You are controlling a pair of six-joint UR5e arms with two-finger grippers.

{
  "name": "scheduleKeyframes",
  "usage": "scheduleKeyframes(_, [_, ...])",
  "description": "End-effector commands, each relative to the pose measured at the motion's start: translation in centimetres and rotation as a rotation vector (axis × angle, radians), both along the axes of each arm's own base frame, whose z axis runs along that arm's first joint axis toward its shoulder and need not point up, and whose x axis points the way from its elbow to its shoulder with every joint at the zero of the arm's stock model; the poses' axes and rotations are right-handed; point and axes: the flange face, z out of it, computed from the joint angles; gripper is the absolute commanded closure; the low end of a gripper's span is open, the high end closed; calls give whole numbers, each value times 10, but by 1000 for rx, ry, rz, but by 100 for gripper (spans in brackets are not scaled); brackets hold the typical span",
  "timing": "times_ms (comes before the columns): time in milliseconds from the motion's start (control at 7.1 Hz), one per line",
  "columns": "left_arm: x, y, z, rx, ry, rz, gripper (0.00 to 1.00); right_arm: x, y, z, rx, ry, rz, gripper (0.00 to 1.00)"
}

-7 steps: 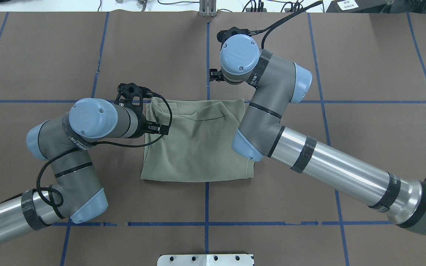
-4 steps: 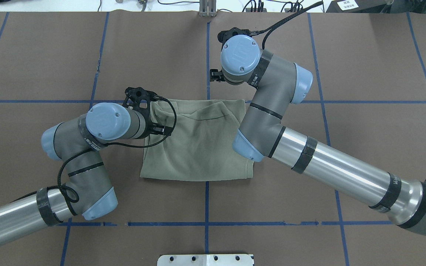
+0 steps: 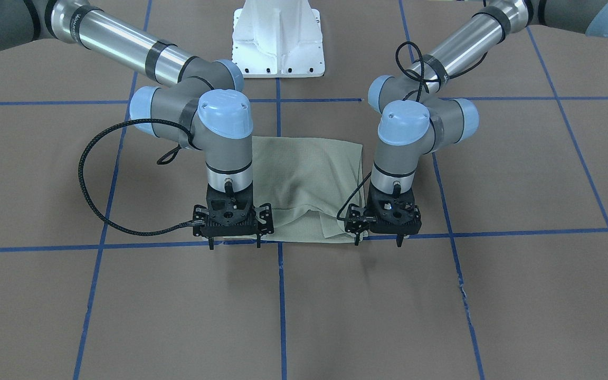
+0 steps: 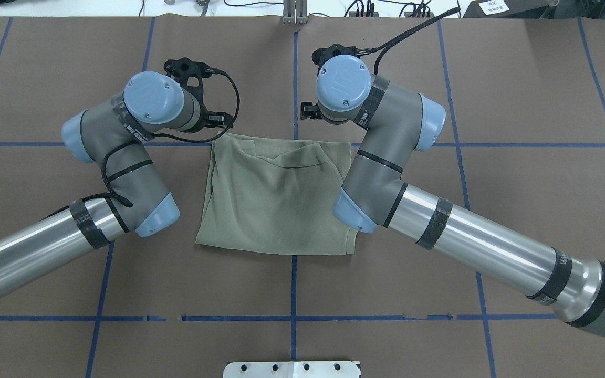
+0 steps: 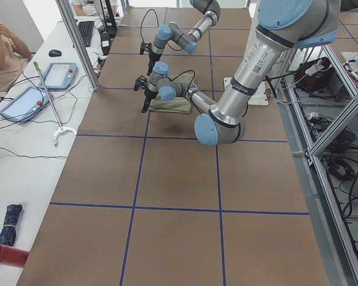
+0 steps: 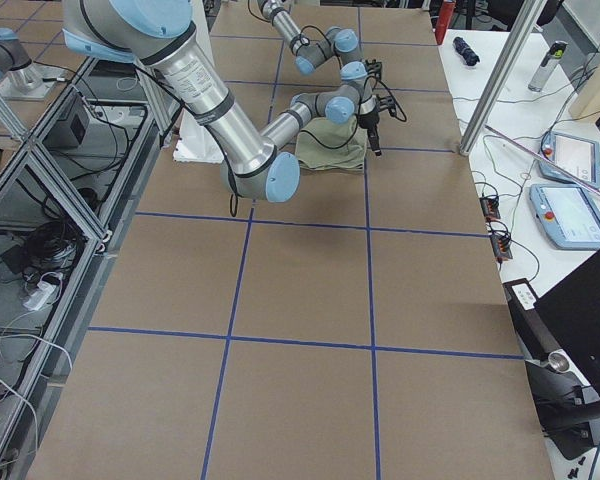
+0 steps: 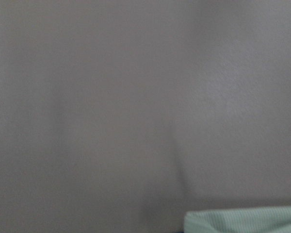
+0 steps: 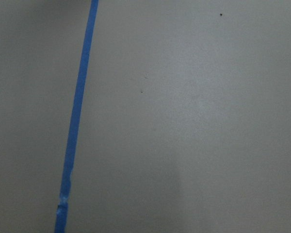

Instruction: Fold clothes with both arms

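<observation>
The folded green shirt (image 4: 276, 205) lies flat on the brown desk (image 4: 518, 105), between the two arms. The left pincer (image 3: 378, 241) and the right pincer (image 3: 234, 243) hang by its two corners farthest from the robot. Their fingers point down, spread apart, holding nothing.

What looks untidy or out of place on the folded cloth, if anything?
The green garment is folded unevenly: its far edge is bunched, and a loose flap lies crooked beside the left hand. Nothing else stands out.
</observation>
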Motion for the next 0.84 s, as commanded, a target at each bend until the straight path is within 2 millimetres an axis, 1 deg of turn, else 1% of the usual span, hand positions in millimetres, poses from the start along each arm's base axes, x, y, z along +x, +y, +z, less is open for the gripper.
scheduleKeyframes(0, [-25, -22, 0, -9, 9, -11, 0, -9, 12, -9, -6, -46, 15, 0])
scheduleKeyframes(141, [-37, -20, -8, 8, 37, 104, 0, -33, 39, -14, -8, -149, 22, 0])
scheduleKeyframes(282, [-51, -12, -5, 25, 45, 124, 0, -49, 58, -5, -69, -191, 59, 6])
scheduleKeyframes(422, [-55, -9, -2, 27, 44, 124, 0, -64, 73, -1, -69, -183, 82, 23])
scheduleKeyframes(563, [-55, -9, -2, 27, 45, 123, 0, -64, 74, 7, -64, -167, 89, 34])
scheduleKeyframes(704, [-55, -8, -2, 34, 56, 122, 0, -61, 70, 20, -55, -136, 92, 35])
